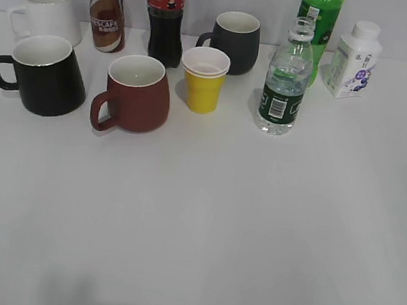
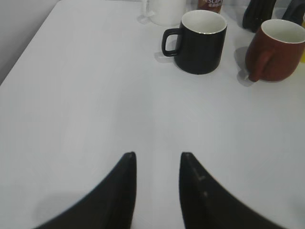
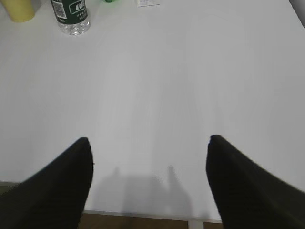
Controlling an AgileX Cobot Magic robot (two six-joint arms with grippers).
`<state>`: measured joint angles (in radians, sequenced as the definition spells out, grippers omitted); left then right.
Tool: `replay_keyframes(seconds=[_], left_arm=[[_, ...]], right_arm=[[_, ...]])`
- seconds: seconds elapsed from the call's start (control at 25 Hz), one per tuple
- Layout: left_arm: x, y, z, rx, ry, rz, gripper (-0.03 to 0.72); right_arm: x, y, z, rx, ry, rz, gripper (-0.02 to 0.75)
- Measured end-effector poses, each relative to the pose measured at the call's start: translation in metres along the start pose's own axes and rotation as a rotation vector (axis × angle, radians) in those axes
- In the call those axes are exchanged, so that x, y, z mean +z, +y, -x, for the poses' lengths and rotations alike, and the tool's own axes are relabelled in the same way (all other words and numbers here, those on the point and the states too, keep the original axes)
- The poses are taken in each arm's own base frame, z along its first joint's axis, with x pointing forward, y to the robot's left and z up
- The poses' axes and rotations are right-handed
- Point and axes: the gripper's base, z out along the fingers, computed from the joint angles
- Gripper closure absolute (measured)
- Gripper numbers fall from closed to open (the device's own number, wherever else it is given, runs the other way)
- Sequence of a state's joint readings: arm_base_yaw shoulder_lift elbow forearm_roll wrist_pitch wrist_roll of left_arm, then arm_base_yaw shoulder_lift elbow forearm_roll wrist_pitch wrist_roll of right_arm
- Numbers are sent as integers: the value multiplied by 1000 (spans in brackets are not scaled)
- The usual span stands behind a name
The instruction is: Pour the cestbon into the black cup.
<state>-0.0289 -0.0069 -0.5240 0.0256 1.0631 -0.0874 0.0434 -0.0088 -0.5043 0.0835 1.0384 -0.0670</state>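
The cestbon (image 1: pixel 286 81), a clear ribbed bottle with a dark green label, stands upright at the back right of the table. Only its lower part shows in the right wrist view (image 3: pixel 71 14). The black cup (image 1: pixel 45 74), glossy with a white inside, stands at the back left with its handle to the left; it also shows in the left wrist view (image 2: pixel 200 40). My left gripper (image 2: pixel 157 157) is open and empty, well short of the cup. My right gripper (image 3: pixel 147 140) is wide open and empty near the table's front edge. Neither gripper shows in the exterior view.
A brown-red mug (image 1: pixel 137 93), stacked yellow cup (image 1: pixel 204 79), dark-grey mug (image 1: pixel 235 40), white mug (image 1: pixel 46 13), Nescafe bottle (image 1: pixel 106 9), cola bottle (image 1: pixel 164 15), bright green soda bottle (image 1: pixel 320 18) and white milk bottle (image 1: pixel 354 59) crowd the back. The table's front edge (image 3: pixel 143 214) lies under my right gripper.
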Motion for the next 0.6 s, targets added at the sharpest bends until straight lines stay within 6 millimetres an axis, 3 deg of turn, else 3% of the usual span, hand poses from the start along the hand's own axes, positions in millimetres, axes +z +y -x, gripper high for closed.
replay_keyframes(seconds=[0.6], left_arm=[[0,0,0,0,0,0,454]], right_arm=[[0,0,0,0,0,0,182]])
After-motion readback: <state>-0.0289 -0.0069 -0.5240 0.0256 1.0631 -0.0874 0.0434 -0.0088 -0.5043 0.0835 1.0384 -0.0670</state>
